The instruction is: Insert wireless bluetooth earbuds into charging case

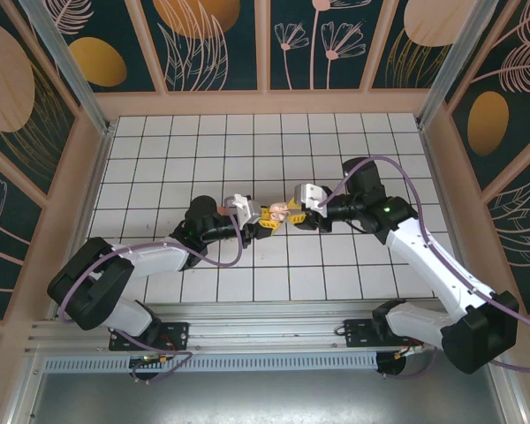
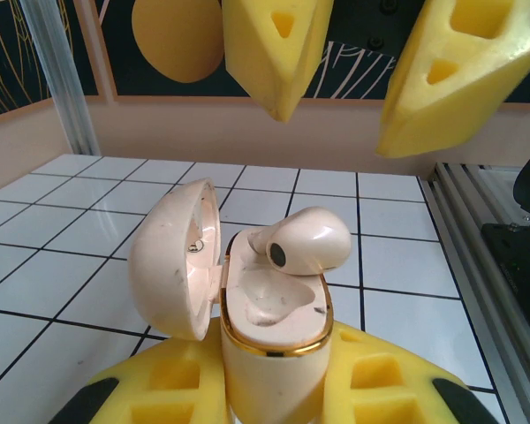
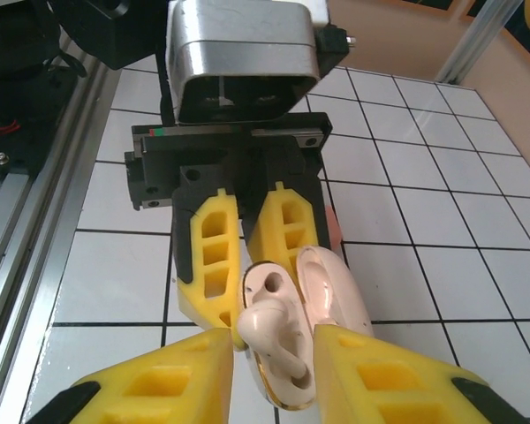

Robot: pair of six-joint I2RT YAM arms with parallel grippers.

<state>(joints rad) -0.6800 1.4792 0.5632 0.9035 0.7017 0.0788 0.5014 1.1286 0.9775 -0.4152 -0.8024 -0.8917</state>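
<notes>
- The left gripper (image 2: pixel 269 393) held the charging case (image 2: pixel 267 358) by its lower body, its yellow foam jaws closed against the case on both sides.
- The case stood roughly upright in that grip. Its lid (image 2: pixel 172 261) was swung open to one side, and a gold band ran round the mouth.
- One pale beige earbud (image 2: pixel 305 238) rested at the mouth of the case, tilted, with its rounded head standing above the gold rim.
- In the left wrist view the moulded hollow beside the earbud lay in plain sight.
- The right gripper (image 2: pixel 336 132) hung just above the case with its jaws partly open, holding nothing. From that view neither jaw touched the earbud.
- From the right wrist view the right gripper (image 3: pixel 274 344) straddled the earbud (image 3: pixel 267 329). One jaw was on each side of it, and the case's lid (image 3: pixel 336 287) was just beyond.
- Whether the nearer jaw brushed the earbud could not be told from that view.
- The left gripper (image 3: pixel 247 256) faced that camera, its jaws narrow around the case.
- From the top view the left gripper (image 1: pixel 263 218) and the right gripper (image 1: pixel 291 212) met tip to tip near the middle of the white tiled surface (image 1: pixel 203 150). The case between them was too small to make out in detail.
</notes>
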